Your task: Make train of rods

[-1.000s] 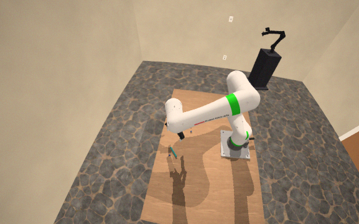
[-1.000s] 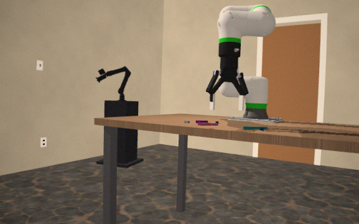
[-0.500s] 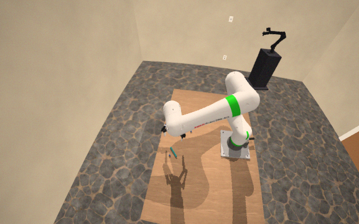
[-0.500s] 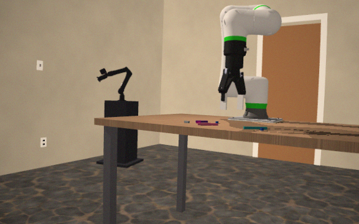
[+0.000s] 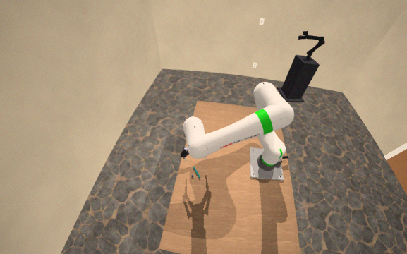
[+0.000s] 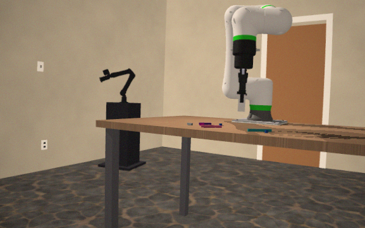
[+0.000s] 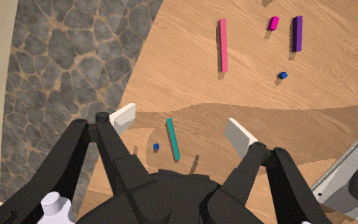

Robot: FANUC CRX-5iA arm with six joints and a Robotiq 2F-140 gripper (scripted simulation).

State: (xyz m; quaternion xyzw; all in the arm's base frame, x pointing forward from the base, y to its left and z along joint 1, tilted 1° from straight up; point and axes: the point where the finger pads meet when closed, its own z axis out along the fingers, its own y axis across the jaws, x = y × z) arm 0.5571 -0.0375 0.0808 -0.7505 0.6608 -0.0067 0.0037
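The turquoise rod lies flat on the wooden table, with a blue rod close beside it. Farther off lie a pink rod, a magenta rod, a purple rod, a second blue rod and a grey rod. My gripper is open and empty. It hangs well above the table, over the turquoise rod. In the top view the arm hides most of it.
The robot's base plate sits on the table to the right. The table's left edge and the stone floor are close to the turquoise rod. A black pedestal with a small arm stands beyond the table.
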